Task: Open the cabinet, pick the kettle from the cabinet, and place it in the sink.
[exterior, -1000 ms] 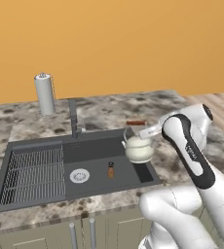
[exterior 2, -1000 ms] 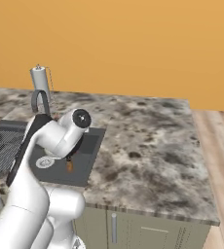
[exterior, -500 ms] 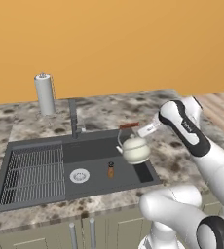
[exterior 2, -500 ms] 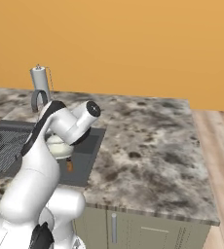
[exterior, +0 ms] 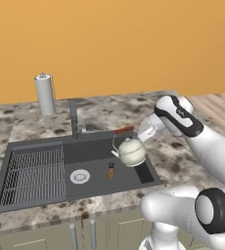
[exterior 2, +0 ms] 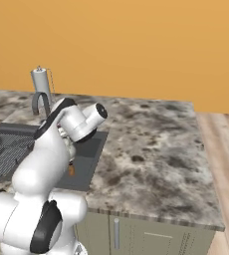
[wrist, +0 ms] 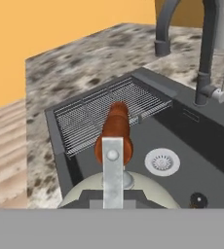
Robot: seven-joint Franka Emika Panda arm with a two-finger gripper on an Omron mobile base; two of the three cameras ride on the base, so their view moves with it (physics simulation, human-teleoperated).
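Kettle (exterior: 132, 152), cream-white, hangs over the right part of the sink (exterior: 46, 195), above the basin floor, held by its wire handle with the reddish-brown wooden piece. Gripper (exterior: 143, 133) is clamped on that handle; fingertips themselves hard to make out behind the white wrist. Sink is dark grey, wire rack (exterior: 33, 172) on its left half, round drain (exterior: 79, 176) in the middle, a small brown bottle (exterior: 111, 170) standing beside the drain. Dark faucet (exterior: 74, 119) at the back rim. Mottled granite counter (exterior 2: 151, 149) around it, paper towel roll (exterior: 45, 94) behind, orange wall, wood floor at right. Kettle bottom is cut off in hand view; in right base view the arm hides it.
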